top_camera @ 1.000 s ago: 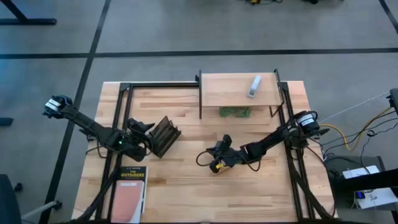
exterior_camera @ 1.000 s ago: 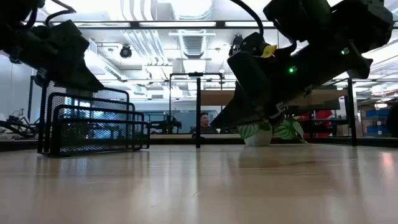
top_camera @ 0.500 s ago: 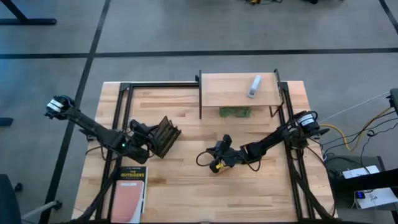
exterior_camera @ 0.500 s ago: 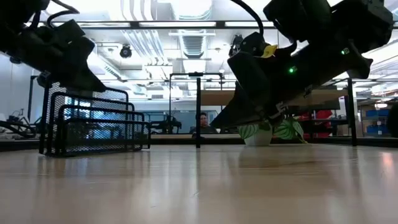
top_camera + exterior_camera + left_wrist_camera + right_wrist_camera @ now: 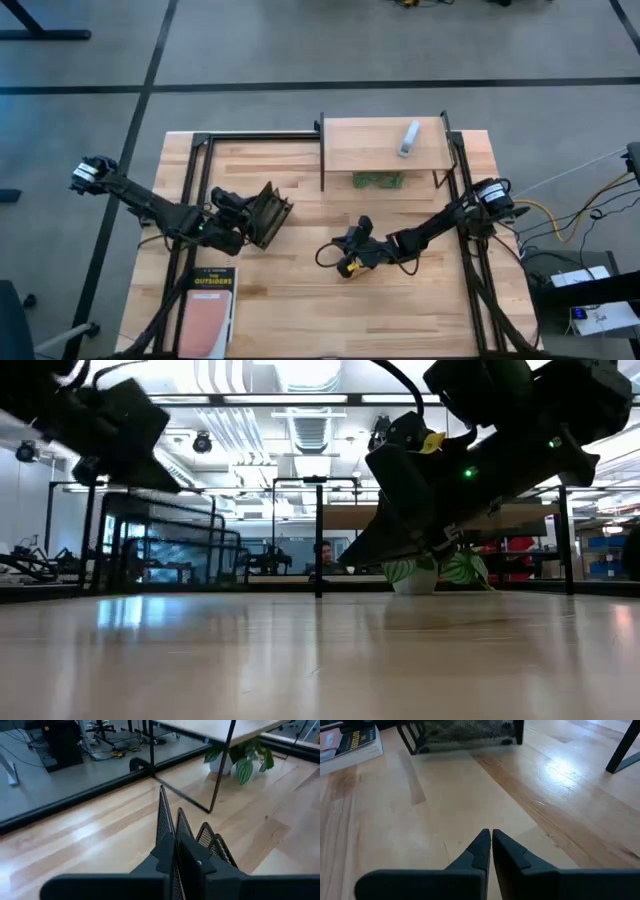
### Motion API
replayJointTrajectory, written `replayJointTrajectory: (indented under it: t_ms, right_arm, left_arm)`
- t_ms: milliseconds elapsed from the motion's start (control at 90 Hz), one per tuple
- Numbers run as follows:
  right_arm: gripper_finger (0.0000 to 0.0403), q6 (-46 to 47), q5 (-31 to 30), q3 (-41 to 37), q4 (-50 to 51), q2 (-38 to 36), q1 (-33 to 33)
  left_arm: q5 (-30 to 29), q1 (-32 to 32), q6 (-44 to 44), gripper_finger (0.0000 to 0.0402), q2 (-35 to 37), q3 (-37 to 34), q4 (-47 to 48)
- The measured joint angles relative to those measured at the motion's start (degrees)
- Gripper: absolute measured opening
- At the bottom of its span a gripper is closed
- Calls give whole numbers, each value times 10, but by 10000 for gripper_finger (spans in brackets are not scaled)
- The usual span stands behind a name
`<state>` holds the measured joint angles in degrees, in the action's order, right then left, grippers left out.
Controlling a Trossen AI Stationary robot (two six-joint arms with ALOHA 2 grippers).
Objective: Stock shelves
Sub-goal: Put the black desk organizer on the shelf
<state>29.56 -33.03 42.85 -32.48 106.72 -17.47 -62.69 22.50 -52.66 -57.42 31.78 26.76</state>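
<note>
Paperback book [image 5: 208,307] with a salmon cover lies flat at the table's [image 5: 290,310] near left corner, unshelved. Just beyond it, the left pincer [image 5: 247,216] is clamped on a small black wire mesh rack [image 5: 268,213], tilting it off the wood. Mid-table, the right pincer [image 5: 349,246] rests with fingers together, empty. Farther right and back stands the light wood riser shelf [image 5: 384,146] on thin black legs, holding a pale grey object [image 5: 409,138] on top, with a leafy green plant [image 5: 378,181] underneath. Stocking looks barely begun.
</note>
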Motion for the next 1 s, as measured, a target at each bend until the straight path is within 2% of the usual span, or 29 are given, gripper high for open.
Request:
replayJointTrajectory:
  t_ms: [311,544,744,878,1000]
  right_arm:
    - [3,28,0,0,0,0,-5]
    - [3,36,0,0,0,0,-26]
    - [3,37,-1,0,0,0,-37]
    - [3,49,-1,0,0,0,-43]
    - [2,50,-1,0,0,0,-47]
  left_arm:
    - [91,-78,187,1,1,142,3]
    - [147,-114,337,0,1,254,-4]
    - [220,-158,401,0,-12,321,-25]
    - [318,-210,420,0,-43,354,-33]
    - [368,-253,452,0,-90,383,-56]
